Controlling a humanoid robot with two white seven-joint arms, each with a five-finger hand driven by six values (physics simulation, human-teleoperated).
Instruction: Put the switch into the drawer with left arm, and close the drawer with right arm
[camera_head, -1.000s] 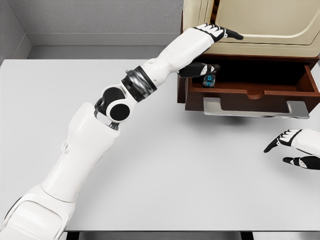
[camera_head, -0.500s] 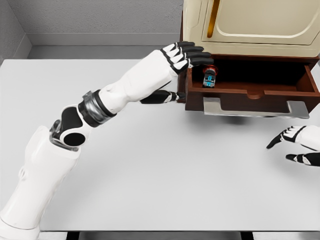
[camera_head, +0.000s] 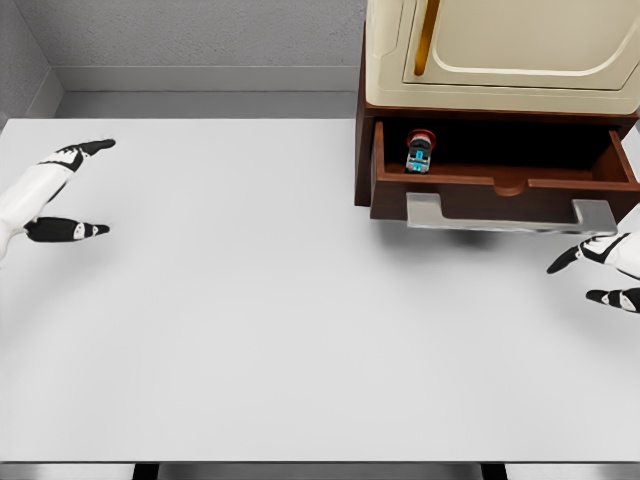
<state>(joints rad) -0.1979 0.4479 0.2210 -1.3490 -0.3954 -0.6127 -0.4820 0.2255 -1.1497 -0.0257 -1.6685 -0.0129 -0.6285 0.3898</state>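
The switch (camera_head: 419, 153), a small dark block with a red cap and a blue-lit face, lies inside the open drawer (camera_head: 500, 185), near its left end and close to the front wall. The brown drawer juts out from the cabinet (camera_head: 500, 50), whose cream door sits above it; a flat grey handle (camera_head: 510, 213) runs along the drawer front. The right hand (camera_head: 608, 274) hovers just below the handle's right end, fingers spread and holding nothing. The left hand (camera_head: 55, 195) shows at the far left edge over the white counter (camera_head: 280, 320), well apart from the drawer, thumb and fingers apart, empty.
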